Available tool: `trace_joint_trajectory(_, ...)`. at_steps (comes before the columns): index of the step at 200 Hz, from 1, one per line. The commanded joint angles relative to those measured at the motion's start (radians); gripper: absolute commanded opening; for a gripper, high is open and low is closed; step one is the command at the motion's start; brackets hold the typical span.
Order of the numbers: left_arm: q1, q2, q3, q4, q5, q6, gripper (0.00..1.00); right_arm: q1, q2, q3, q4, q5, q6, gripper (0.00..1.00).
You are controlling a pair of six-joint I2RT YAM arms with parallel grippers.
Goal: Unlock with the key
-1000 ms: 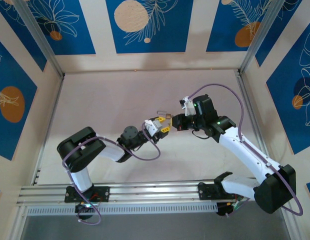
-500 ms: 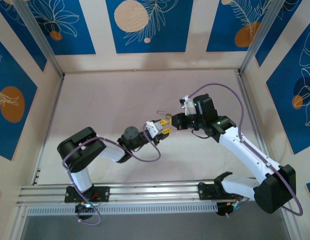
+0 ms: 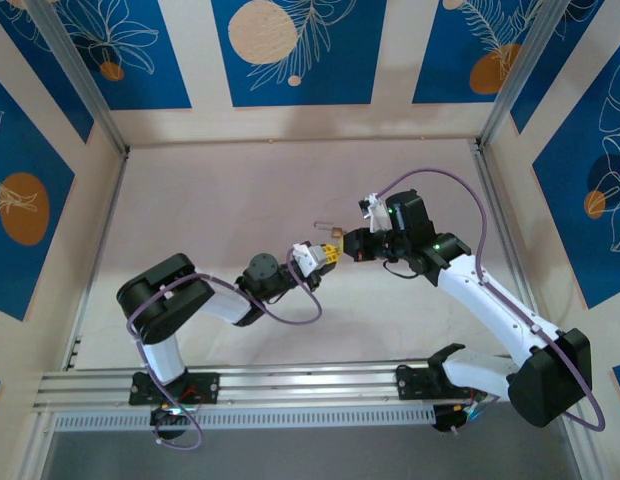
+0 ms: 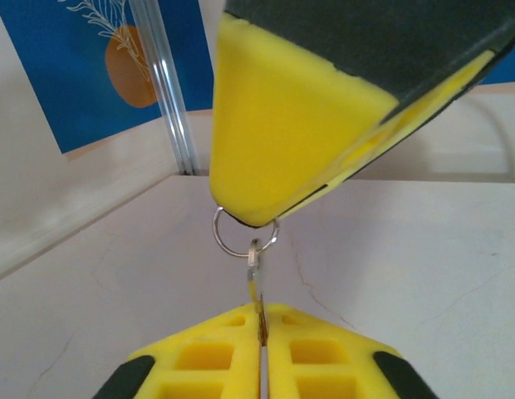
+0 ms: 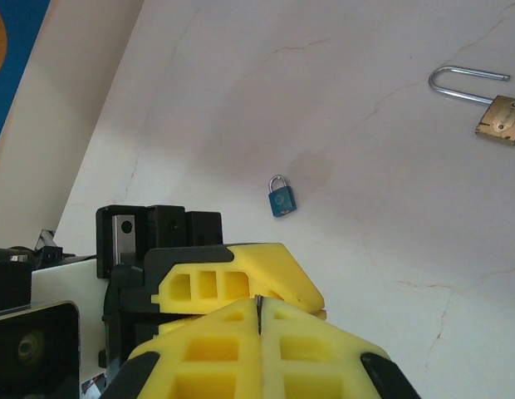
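Observation:
My left gripper [image 4: 260,309] is shut on the blade of a small key [image 4: 257,287] that stands upright between its yellow fingertips. The key hangs from a metal key ring [image 4: 243,238], whose top disappears behind the yellow finger [image 4: 291,125] of my right gripper. My right gripper [image 5: 259,303] is shut on a thin metal edge, apparently the ring. In the top view the two grippers [image 3: 328,254] [image 3: 348,243] meet tip to tip above the table's middle. A brass padlock [image 5: 500,119] with a long shackle lies on the table beyond them.
A small blue padlock [image 5: 281,199] lies on the pale table [image 5: 365,183] beyond the grippers. The brass padlock [image 3: 333,232] lies just behind the grippers in the top view. Blue patterned walls and metal posts [image 4: 166,91] enclose the table.
My left gripper has closed its open fingers onto the key and shifted slightly toward the right gripper. The right arm has stayed in place, shut.

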Motion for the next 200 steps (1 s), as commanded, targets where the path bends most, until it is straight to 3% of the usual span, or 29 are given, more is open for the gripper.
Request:
trace_joint_trajectory(1, -0.011, 0.017, 0.009, 0.046, 0.005, 0.01, 0.02, -0.005, -0.019, -0.02, 0.014, -0.004, 0.016, 0.02)
trace_joint_trajectory(107, -0.011, 0.001, 0.003, 0.011, 0.018, 0.027, 0.0, -0.034, -0.031, -0.044, 0.027, 0.062, 0.022, 0.0)
trace_joint_trajectory(158, -0.012, -0.008, 0.006, -0.016, 0.026, 0.027, 0.0, -0.04, -0.027, -0.054, 0.047, 0.038, 0.028, 0.01)
trace_joint_trajectory(177, -0.012, -0.016, 0.018, -0.06, 0.022, 0.048, 0.0, -0.041, -0.026, -0.048, 0.051, 0.017, 0.033, 0.1)
trace_joint_trajectory(200, -0.014, -0.037, 0.052, -0.154, -0.008, 0.139, 0.0, -0.07, -0.037, -0.038, 0.038, 0.022, 0.053, 0.32)
